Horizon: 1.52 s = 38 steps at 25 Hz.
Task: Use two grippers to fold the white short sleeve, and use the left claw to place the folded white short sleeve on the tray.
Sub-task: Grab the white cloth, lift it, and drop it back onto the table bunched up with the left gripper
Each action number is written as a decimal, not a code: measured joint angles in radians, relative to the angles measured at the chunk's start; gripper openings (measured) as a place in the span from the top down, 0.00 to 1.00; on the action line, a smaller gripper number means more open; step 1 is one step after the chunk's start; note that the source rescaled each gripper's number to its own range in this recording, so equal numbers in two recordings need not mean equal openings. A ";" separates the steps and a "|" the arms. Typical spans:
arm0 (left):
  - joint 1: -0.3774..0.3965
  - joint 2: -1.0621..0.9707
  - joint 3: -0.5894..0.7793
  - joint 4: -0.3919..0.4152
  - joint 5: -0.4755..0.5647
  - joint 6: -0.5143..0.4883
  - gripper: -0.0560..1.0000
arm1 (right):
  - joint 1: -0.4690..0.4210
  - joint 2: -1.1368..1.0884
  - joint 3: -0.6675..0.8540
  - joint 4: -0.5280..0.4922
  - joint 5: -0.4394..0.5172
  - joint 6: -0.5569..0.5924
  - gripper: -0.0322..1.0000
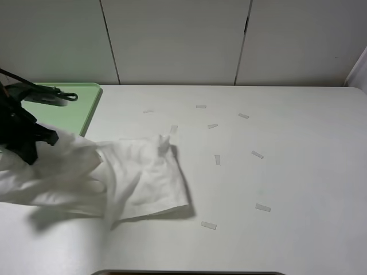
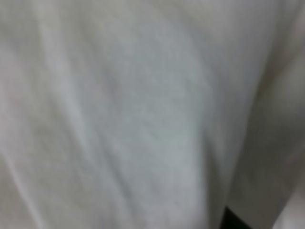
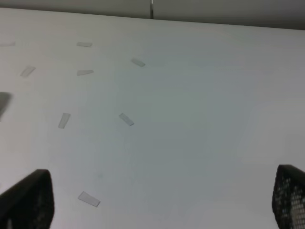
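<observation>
The white short sleeve (image 1: 137, 177) lies crumpled on the left half of the table. Its left part is lifted off the surface and casts a shadow beneath. My left claw (image 1: 28, 152) is at the far left edge of the exterior view, shut on that raised cloth. White fabric (image 2: 143, 114) fills the left wrist view, blurred and very close. The pale-green tray (image 1: 86, 100) sits at the back left, behind the left arm, partly hidden by it. My right gripper (image 3: 159, 198) shows only in its wrist view, jaws wide apart over bare table, holding nothing.
Several small pale tape strips lie scattered on the white table (image 1: 298, 166), one (image 1: 209, 225) just in front of the shirt and another (image 1: 262, 207) to the right. Grey wall panels stand behind the table's far edge.
</observation>
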 joint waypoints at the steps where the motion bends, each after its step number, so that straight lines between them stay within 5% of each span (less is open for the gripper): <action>1: 0.010 0.000 -0.026 0.082 0.036 -0.025 0.86 | 0.000 0.000 0.000 0.000 0.000 0.000 0.00; 5: 0.016 -0.001 -0.065 0.103 0.041 -0.023 0.86 | 0.000 0.000 0.000 0.000 0.000 0.000 0.00; 13: -0.119 -0.001 -0.066 -0.330 -0.034 0.274 0.86 | 0.000 0.000 0.000 0.000 0.000 0.000 0.00; 18: -0.227 -0.001 -0.066 -0.462 -0.047 0.385 0.86 | 0.000 0.000 0.000 0.000 0.000 0.000 0.00; 28: -0.405 0.107 -0.066 -0.598 -0.207 0.413 0.86 | 0.000 0.000 0.000 0.000 0.000 0.000 0.00; 38: -0.508 0.115 -0.066 -0.613 -0.314 0.413 0.86 | 0.000 0.000 0.000 0.000 0.000 0.000 0.00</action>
